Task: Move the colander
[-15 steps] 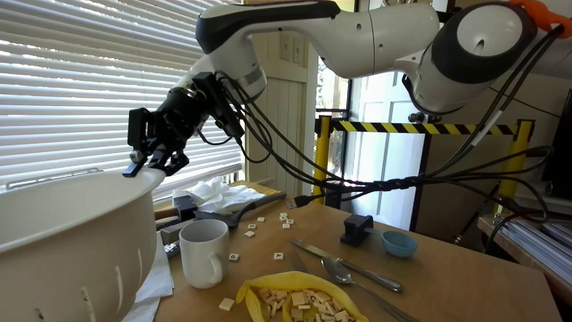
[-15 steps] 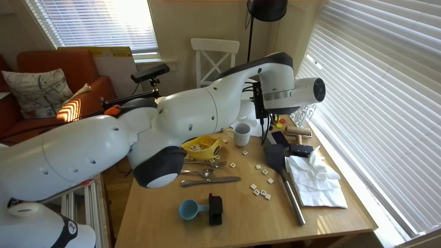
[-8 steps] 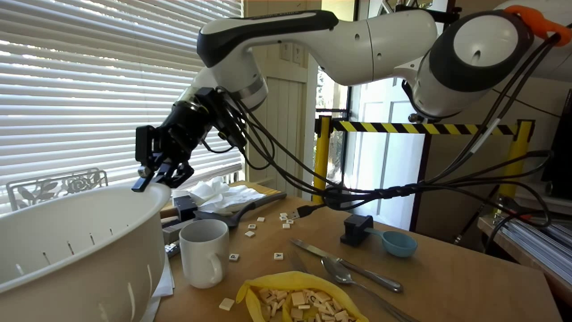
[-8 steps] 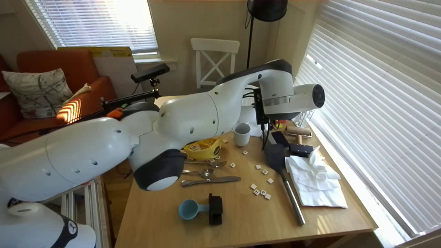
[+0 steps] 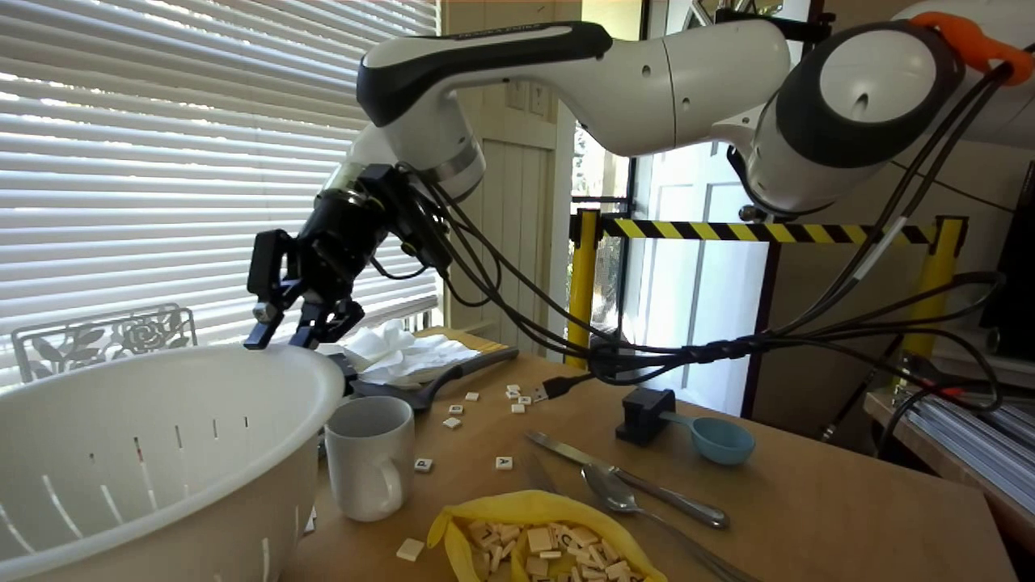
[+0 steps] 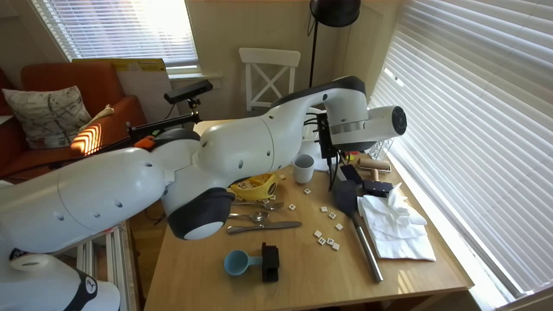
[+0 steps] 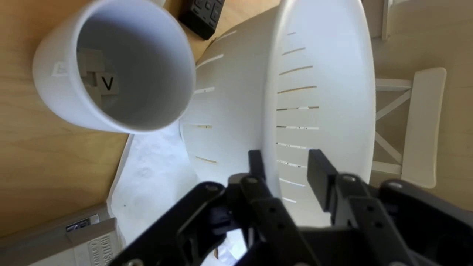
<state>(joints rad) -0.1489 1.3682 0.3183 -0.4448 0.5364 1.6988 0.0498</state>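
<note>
The white colander [image 5: 194, 477] with slits in its sides fills the lower left of an exterior view; its base is cut off there. It also shows in the wrist view [image 7: 236, 85], over white paper. In an exterior view the arm hides most or all of it. My gripper [image 5: 283, 338] is at the colander's far rim. In the wrist view the gripper [image 7: 287, 162] is open, with one finger outside the wall and one inside. The rim lies between the fingers, close to the outer finger, with a wide gap to the inner one.
A white mug [image 5: 368, 461] stands right beside the colander. A yellow bowl [image 5: 525, 505] of letter tiles is near it. Cutlery [image 5: 631, 477], loose tiles, a blue scoop [image 5: 724, 440] in a black block and a spatula [image 6: 365, 246] lie on the table [image 6: 207, 276]. Window blinds [image 6: 475, 129] border it.
The arm and colander came down, then the arm almost stopped. The gripper fingers have spread apart from the rim, and the colander has dropped and shifted toward the mug.
</note>
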